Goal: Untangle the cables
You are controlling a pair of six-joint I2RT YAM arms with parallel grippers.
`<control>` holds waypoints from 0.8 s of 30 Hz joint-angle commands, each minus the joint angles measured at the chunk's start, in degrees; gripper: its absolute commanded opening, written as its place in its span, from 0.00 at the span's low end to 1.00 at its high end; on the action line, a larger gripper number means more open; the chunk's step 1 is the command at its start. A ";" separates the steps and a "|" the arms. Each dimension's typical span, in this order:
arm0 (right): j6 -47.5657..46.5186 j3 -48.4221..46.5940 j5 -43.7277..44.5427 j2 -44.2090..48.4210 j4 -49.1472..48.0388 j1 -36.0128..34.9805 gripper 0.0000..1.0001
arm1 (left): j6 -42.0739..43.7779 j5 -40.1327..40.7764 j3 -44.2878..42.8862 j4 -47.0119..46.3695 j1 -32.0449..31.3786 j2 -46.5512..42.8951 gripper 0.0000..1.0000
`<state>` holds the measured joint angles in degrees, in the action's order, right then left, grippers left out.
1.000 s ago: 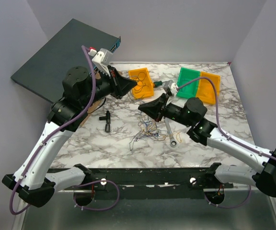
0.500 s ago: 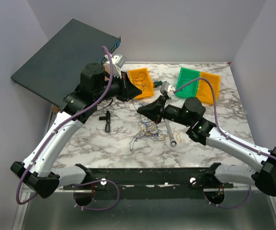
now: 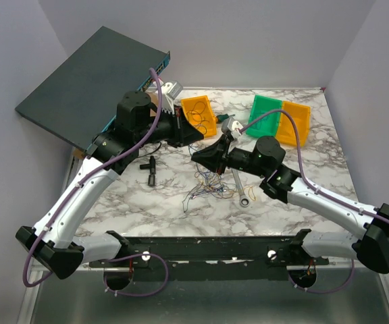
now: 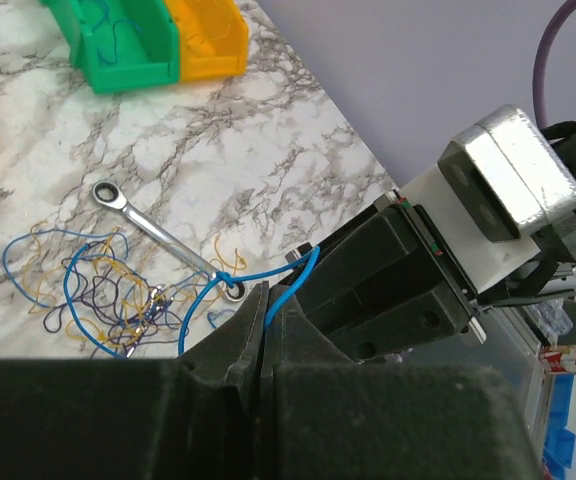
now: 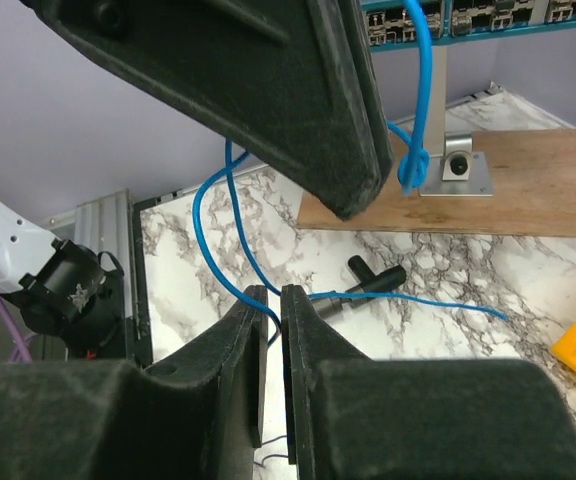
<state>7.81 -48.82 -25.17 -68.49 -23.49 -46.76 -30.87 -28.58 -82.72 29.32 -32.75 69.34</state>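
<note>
Cables (image 3: 206, 184) lie tangled just beneath right hand (image 3: 195, 154).

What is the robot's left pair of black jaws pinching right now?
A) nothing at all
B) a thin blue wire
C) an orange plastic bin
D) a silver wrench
B: the wrist views show the left gripper with jaws shut on a thin blue wire and the right gripper with jaws slightly open, while the silver wrench lies apart from them.
</note>
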 commanded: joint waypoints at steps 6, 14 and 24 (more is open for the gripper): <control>-0.98 -1.37 -0.39 0.00 -1.22 -0.17 0.23 | -0.49 -1.57 1.33 0.02 -0.43 -0.71 0.00; -0.72 -1.90 -1.19 -0.62 -1.21 -0.15 0.31 | -1.55 -3.18 1.45 -1.17 -0.84 -0.13 0.00; -0.74 -1.91 -0.94 -0.40 -1.71 -0.17 0.38 | -1.89 -4.19 1.19 -1.60 -1.87 0.20 0.00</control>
<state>7.44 -49.34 -25.32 -68.99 -23.73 -46.76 -32.25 -30.68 -81.49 28.82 -34.15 69.34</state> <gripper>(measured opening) 0.376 0.012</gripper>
